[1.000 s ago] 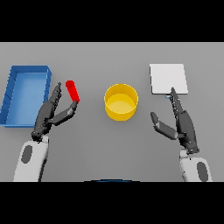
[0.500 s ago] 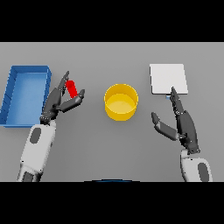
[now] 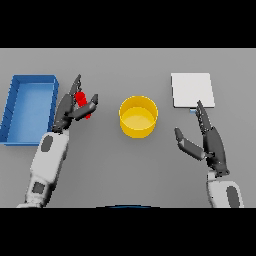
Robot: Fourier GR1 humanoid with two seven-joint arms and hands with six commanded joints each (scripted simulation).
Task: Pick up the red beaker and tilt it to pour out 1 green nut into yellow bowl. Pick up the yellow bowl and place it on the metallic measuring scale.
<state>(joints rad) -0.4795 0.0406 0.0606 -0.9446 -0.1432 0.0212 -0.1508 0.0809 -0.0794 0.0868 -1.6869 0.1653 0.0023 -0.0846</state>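
— Far left on the bench [image 3: 125,170], what's there?
— Blue tray [image 3: 10,112], long axis running front to back, left edge cut off by the frame. Just right of it, the red beaker [image 3: 83,103]: long axis leans from upper left to lower right, approx.
— And the left hand [image 3: 69,106]?
— Fingers [image 3: 75,86] and thumb open round the beaker, not yet pinching it. They hide much of it; can't tell which end is the mouth.
— Middle?
— Yellow bowl [image 3: 138,116], upright, mouth up, well apart from both hands. No nut visible.
— Right side?
— White scale [image 3: 192,90] at back right. Right hand [image 3: 212,142] just in front, fingers straight, thumb spread out to the left, holding nothing. Longest fingertip overlaps the scale's front edge; touching or above, can't tell.
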